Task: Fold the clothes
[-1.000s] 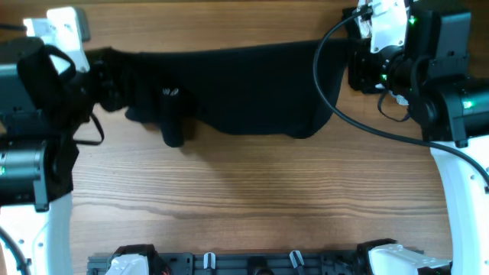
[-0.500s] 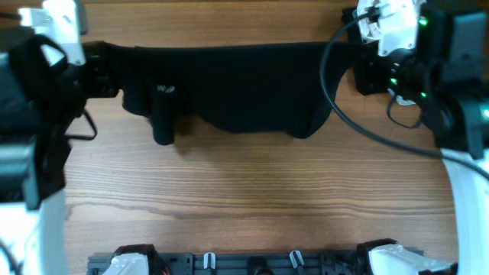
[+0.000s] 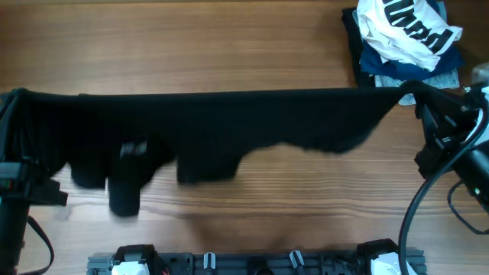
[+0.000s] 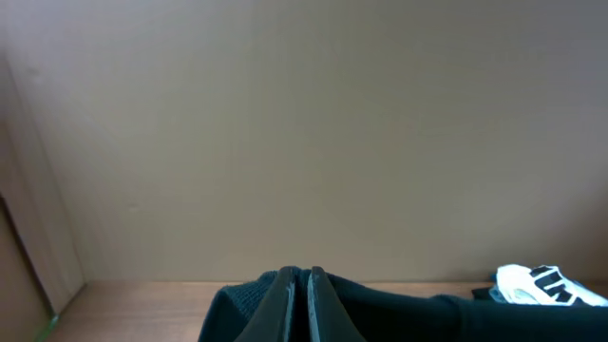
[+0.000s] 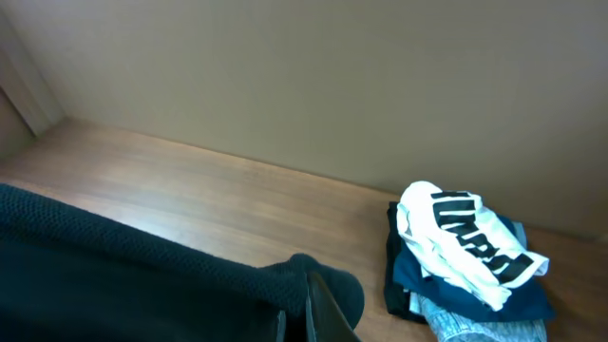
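Note:
The black T-shirt (image 3: pixel 229 126) hangs stretched in a wide band across the overhead view, its lower edge and sleeves drooping toward the table. A faint pale mark (image 3: pixel 134 148) shows on its left part. My left gripper (image 3: pixel 18 96) is shut on the shirt's left top corner. In the left wrist view the fingers (image 4: pixel 285 294) pinch black fabric (image 4: pixel 399 313) tightly. My right gripper (image 3: pixel 409 92) is shut on the right top corner. Its wrist view shows dark knit cloth (image 5: pixel 114 275) bunched round the shut gripper (image 5: pixel 309 309).
A pile of other garments, white with black lettering (image 3: pixel 409 27) over blue and grey ones (image 3: pixel 397 69), lies at the table's far right corner and also shows in the right wrist view as a pile (image 5: pixel 465 252). A black rail (image 3: pixel 252 263) runs along the front edge.
Both arms have swung from the far side toward the front edge and spread apart. The shirt went with them and is now pulled much wider. The garment pile has come into sight.

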You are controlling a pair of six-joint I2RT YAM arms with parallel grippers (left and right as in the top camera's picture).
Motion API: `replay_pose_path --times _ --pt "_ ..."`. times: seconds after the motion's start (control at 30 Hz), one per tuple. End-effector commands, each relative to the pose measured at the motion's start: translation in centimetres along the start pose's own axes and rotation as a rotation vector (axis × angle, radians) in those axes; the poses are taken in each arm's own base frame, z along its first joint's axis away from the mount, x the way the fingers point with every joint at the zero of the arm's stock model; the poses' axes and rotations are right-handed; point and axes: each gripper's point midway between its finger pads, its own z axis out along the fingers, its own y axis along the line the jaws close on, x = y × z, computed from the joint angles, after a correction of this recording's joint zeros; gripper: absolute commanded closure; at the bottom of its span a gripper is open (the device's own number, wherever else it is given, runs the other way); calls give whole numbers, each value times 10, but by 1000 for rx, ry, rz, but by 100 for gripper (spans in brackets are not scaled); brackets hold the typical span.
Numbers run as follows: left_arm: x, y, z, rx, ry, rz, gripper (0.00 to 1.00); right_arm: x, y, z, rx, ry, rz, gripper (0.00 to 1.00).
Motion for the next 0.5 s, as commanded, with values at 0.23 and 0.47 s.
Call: replay_pose_path --times 0.23,0.47 --pt "55 25 111 -97 257 2 96 20 -25 112 58 214 -45 96" --pt "116 40 235 -110 394 43 96 37 -38 247 45 268 -85 96"
